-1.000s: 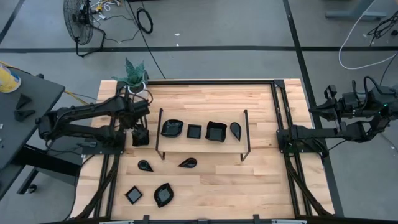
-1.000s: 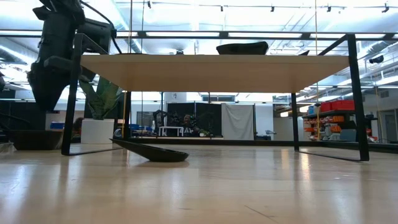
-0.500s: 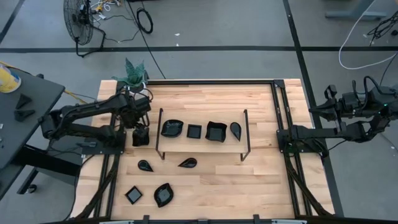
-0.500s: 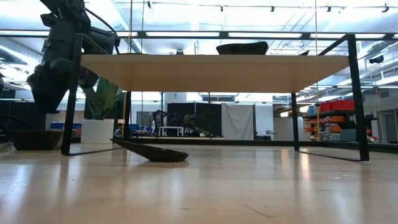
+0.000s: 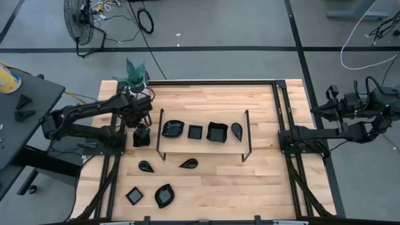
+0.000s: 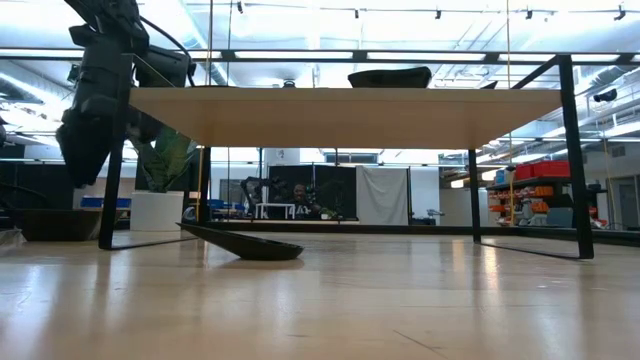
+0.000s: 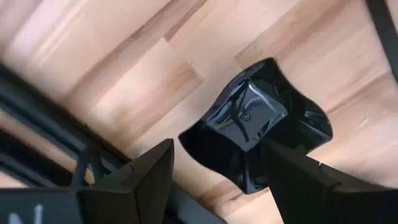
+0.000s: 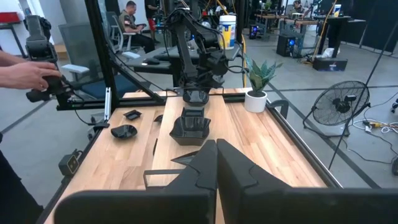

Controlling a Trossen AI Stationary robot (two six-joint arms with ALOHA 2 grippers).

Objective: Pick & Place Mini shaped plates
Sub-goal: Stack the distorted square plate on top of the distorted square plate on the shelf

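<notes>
Nine plates (image 5: 195, 132) seen mid-frame on the table (image 5: 212, 97), one (image 7: 258, 134) framed by the partly open left gripper (image 5: 141, 134) at centre left, right gripper (image 8: 216, 163) kept shut at far right.

Looked like a big open robotics lab: desks with computers (image 8: 287, 43), a floor fan (image 8: 336, 106), ceiling strip lights (image 6: 400, 55), shelving (image 6: 540, 195) out back.
</notes>
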